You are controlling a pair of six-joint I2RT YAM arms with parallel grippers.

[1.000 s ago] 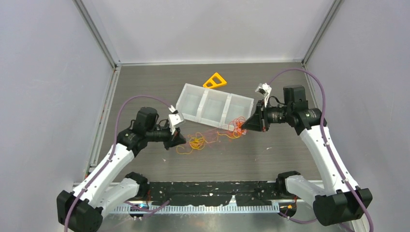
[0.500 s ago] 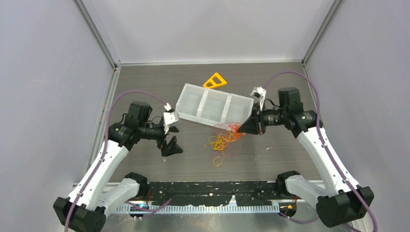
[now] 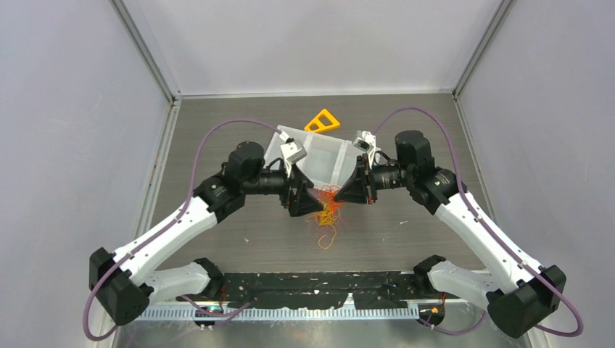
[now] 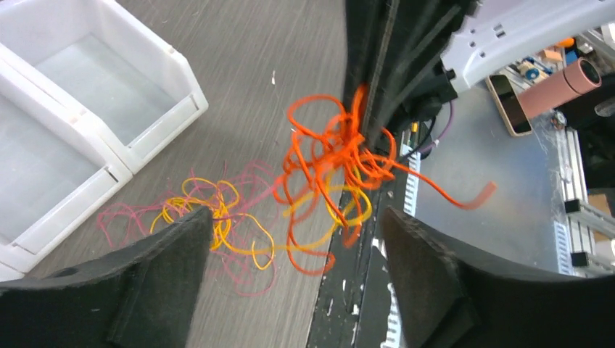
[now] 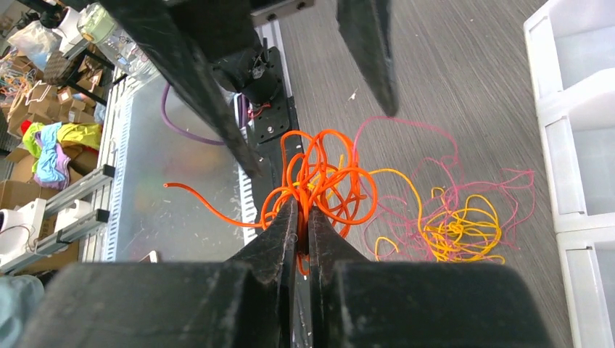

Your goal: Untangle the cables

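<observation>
The bench [image 3: 406, 239] is dark grey with a wood-like grain. Pale grey walls [image 3: 72, 145] enclose it on three sides, with metal posts in the back corners.

Two arms reach over the bench, each with one hand. One white tray [image 3: 323, 156] of three compartments lies toward the back, partly hidden by the arms. One orange-yellow triangle [image 3: 322, 121] lies behind it.

The cables [image 3: 328, 210] come in three colours: orange, yellow and thin pink. How many strands each colour has cannot be told.

The right hand [image 5: 297, 210] is pressed together, pinching the orange tangle [image 5: 326, 177] at its fingertips. The yellow and pink loops [image 5: 457, 228] lie on the bench just in front of the tray.

The left hand [image 4: 290, 217] is spread wide and holds nothing. Its fingers [image 4: 167, 268] flank the orange bundle [image 4: 330, 156].
</observation>
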